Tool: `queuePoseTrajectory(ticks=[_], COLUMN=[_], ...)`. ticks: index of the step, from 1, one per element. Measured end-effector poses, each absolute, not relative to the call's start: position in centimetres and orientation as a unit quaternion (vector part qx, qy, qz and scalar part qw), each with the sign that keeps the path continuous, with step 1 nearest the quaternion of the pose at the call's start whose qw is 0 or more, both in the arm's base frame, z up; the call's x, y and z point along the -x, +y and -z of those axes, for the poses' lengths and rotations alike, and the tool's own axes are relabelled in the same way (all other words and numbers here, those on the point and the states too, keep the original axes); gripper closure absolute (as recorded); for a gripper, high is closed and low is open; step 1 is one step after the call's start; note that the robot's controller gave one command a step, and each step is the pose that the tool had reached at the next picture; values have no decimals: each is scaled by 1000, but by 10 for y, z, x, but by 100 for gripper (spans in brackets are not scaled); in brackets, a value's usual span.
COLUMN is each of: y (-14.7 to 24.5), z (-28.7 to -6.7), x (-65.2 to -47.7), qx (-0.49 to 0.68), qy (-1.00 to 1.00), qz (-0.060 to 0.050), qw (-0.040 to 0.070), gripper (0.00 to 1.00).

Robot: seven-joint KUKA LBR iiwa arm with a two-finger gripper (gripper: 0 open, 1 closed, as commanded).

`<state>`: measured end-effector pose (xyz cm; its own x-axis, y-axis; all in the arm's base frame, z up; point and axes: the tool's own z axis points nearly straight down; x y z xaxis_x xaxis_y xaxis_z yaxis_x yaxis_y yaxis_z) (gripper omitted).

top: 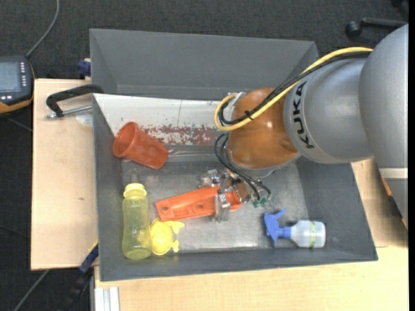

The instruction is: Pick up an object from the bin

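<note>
Bottle, yellow (134, 222), lay left of the orange flat piece (187, 206), with the orange cup (139, 146) up-left of it. Your gripper (227, 198) sat at that piece's right end; whether spread or pinching, you couldn't tell. Spray bottle (295, 232) lay to its right. Risk: an end grab could let the piece swing and slip.

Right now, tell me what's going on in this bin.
The KUKA arm reaches in from the right, its gripper low at the right end of a flat orange plastic piece on the floor of the bin. Whether it has a hold is unclear. An orange cup, a yellow bottle and a blue-nozzled white bottle lie apart from it.
</note>
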<state>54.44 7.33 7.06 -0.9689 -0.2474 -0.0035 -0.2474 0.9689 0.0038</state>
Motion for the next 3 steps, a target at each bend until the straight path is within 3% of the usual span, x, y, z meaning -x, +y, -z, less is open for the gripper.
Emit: queuePoseTrajectory(ticks=[2, 3], y=[74, 77], z=[-75, -127], x=[-543, -547], qx=[127, 134], qy=[992, 991], qz=[-2, -2], qw=[0, 5], gripper=[100, 100])
